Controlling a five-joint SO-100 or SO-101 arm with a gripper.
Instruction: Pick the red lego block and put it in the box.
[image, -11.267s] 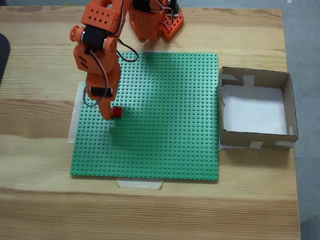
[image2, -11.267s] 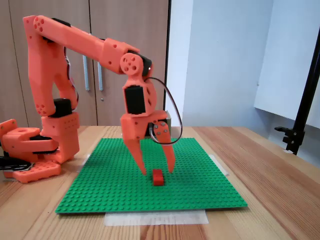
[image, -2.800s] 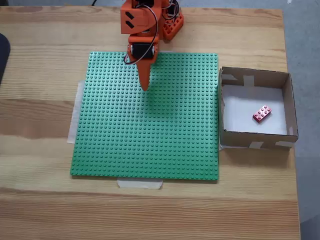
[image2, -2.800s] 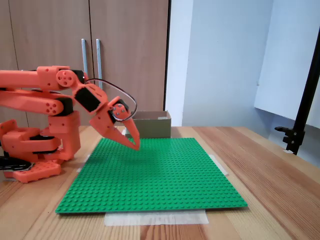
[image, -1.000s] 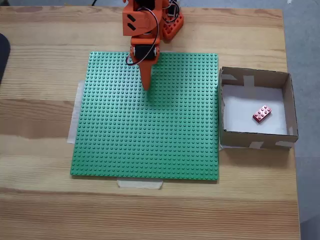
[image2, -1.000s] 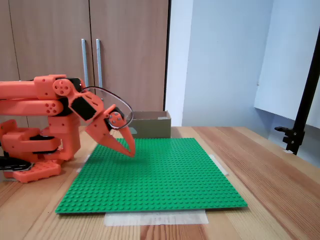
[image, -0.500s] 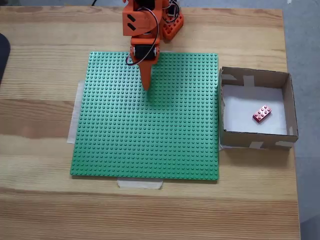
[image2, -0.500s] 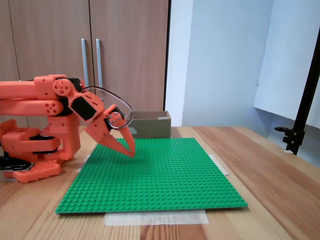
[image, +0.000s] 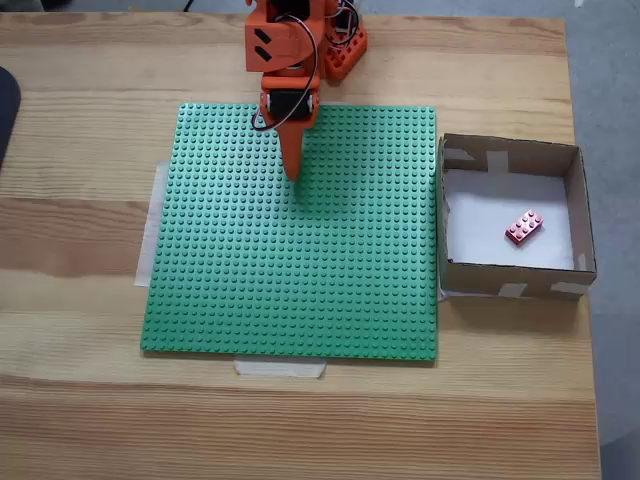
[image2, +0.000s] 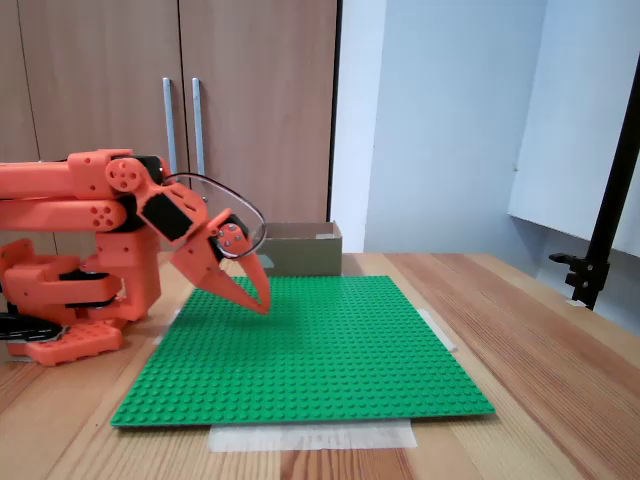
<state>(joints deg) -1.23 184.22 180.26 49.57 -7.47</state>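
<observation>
The red lego block (image: 524, 228) lies on the white floor of the box (image: 577, 205), a little right of the middle and tilted, touching none of the walls. Over at the far edge of the green baseplate (image: 300, 270), the orange arm (image2: 80, 190) is folded low. Its gripper (image: 292, 172) is clenched and carrying nothing, tip just above the studs.

The orange arm's base (image: 335, 40) is cut off by the top edge in a fixed view, and in a fixed view the box (image2: 300, 250) hides its own inside behind its wall.
</observation>
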